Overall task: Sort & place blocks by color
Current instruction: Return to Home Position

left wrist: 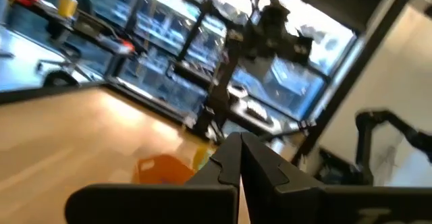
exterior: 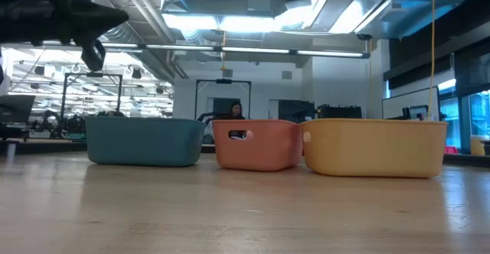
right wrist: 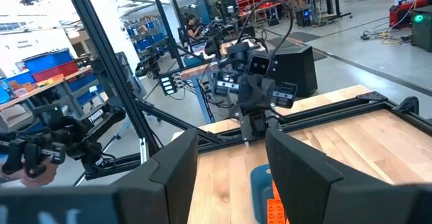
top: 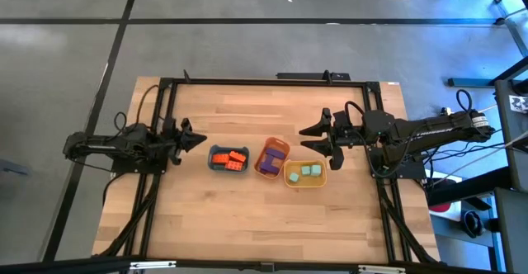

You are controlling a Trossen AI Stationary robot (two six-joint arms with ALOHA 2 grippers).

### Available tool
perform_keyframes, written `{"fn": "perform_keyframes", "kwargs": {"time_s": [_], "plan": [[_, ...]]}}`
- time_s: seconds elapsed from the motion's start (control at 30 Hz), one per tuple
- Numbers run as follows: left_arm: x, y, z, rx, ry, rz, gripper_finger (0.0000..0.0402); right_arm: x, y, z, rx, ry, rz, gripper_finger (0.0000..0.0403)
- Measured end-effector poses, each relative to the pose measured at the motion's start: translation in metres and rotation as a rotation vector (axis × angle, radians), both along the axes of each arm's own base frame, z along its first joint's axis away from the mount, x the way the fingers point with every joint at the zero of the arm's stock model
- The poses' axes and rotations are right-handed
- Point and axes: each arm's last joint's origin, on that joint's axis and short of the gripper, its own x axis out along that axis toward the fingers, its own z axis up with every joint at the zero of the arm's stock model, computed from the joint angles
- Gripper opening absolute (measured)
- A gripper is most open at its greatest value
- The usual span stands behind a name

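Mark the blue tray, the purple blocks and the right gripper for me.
blue tray (top: 212, 160), high view, left wall.
purple blocks (top: 266, 165), high view, top of the pile.
right gripper (top: 304, 139), high view, midway between its fingertips.

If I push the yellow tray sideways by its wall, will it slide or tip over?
Probably slides, not tips: the yellow tray is low, wide and flat on the wooden table. Likely light, holding only a few mint green blocks, which may shift inside. It sits close against the orange tray, so a push that way would probably move both.
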Motion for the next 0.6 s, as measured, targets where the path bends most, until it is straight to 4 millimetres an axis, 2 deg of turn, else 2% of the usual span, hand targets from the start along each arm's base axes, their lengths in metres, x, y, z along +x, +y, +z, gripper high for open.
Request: {"fn": "perform_keyframes", "kwargs": {"time_s": [0.17,0.4,0.6], "plan": [[0.0004,-0.0022,-0.001,0.02,0.012,-0.073,0.0,0.0,0.0,0.0,0.007,0.001,0.0,0.0179],[0.0009,-0.0024,-0.003,0.024,0.033,-0.078,0.0,0.0,0.0,0.0,0.154,0.01,0.0,0.0179],[0.0009,-0.0024,-0.0031,0.025,0.034,-0.078,0.0,-0.0001,0.0,0.0001,0.161,0.01,0.001,0.0179]]}}
